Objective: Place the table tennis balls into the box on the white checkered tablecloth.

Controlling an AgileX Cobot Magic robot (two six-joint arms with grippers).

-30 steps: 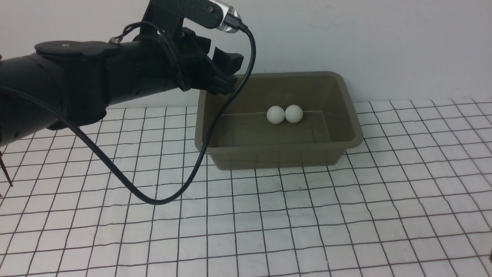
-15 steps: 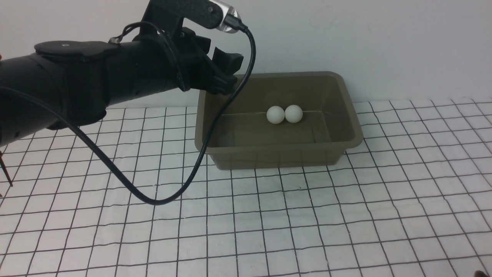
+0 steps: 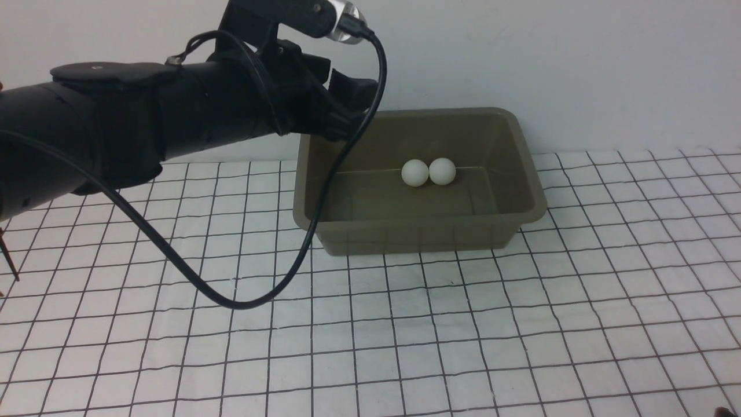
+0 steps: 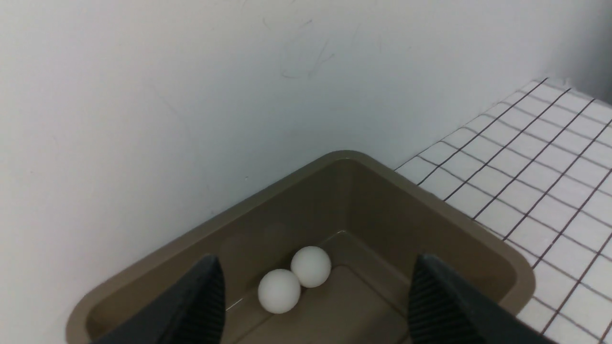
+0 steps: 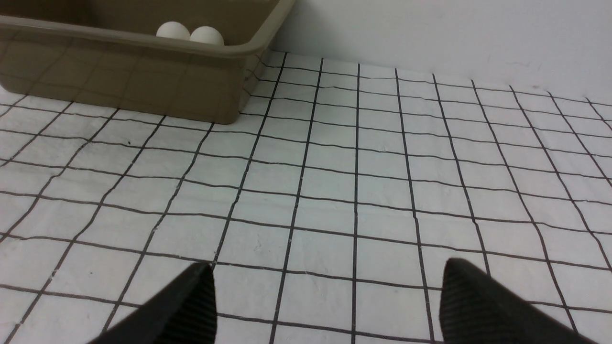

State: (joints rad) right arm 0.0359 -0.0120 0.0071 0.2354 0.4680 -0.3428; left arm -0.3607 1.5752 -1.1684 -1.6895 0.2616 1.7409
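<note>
Two white table tennis balls lie touching each other on the floor of the olive-grey box, near its far wall. The box stands on the white checkered tablecloth at the back, against the wall. My left gripper hovers above the box's left rim, open and empty. In the left wrist view the balls show between its spread fingers. My right gripper is open over bare cloth, well in front of the box; the balls peek over the rim.
A black cable loops down from the left wrist camera to just above the cloth left of the box. A pale wall stands right behind the box. A thin dark rod shows at the far left edge.
The left gripper has shifted slightly right, further over the box's left rim. The balls and the box have not moved.
</note>
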